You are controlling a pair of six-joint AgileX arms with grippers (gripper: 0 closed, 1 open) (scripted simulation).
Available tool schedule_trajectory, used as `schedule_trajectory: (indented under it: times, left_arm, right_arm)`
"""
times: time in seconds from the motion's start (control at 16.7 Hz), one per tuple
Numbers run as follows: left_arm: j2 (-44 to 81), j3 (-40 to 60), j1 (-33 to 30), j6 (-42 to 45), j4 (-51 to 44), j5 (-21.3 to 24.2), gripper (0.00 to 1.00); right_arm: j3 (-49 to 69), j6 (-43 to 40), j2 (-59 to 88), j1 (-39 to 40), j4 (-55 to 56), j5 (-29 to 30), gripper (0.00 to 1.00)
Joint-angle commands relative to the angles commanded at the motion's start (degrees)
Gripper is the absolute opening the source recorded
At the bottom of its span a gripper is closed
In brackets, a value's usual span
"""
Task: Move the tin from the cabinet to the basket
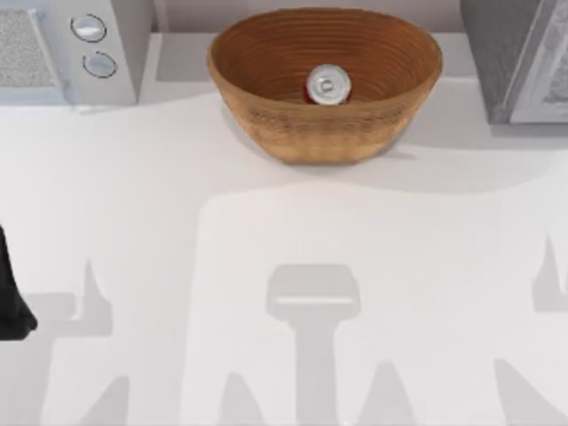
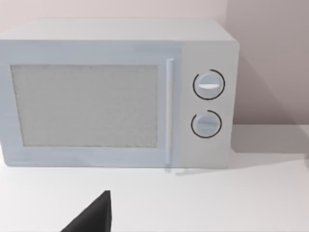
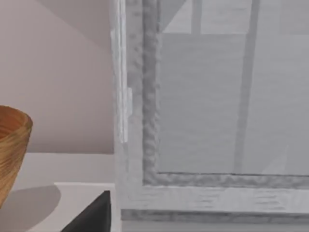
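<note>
Dark left arm (image 1: 13, 302) sits parked at the table's (image 1: 266, 231) left edge, well in front of the basket (image 1: 266, 53); whether its fingers are open or shut cannot be told, and the same goes for the right gripper. Tin (image 1: 327, 85) already stands upright inside the basket, lid up, near its middle. Cabinet (image 1: 519, 53) is to the basket's right, microwave (image 1: 80, 44) to its left. Judged from this, the move is done and nothing is left but staying clear.
</note>
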Motion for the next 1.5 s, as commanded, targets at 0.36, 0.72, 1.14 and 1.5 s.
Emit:
schedule_trajectory:
  times: [0.36, 0.72, 1.14, 1.5]
  left_arm:
    - [0.0, 0.0, 0.0, 0.0, 0.0, 0.0, 1.0]
    - [0.0, 0.0, 0.0, 0.0, 0.0, 0.0, 1.0]
    - [0.0, 0.0, 0.0, 0.0, 0.0, 0.0, 1.0]
    - [0.0, 0.0, 0.0, 0.0, 0.0, 0.0, 1.0]
  right_arm:
    - [6.87, 0.52, 31.11, -20.08, 23.65, -19.97, 1.0]
    - [13.21, 1.11, 59.83, -38.31, 45.07, -37.56, 1.0]
    - [16.12, 1.37, 71.54, -46.29, 54.12, -44.86, 1.0]
    - [17.8, 1.37, 71.19, -46.18, 52.06, -44.9, 1.0]
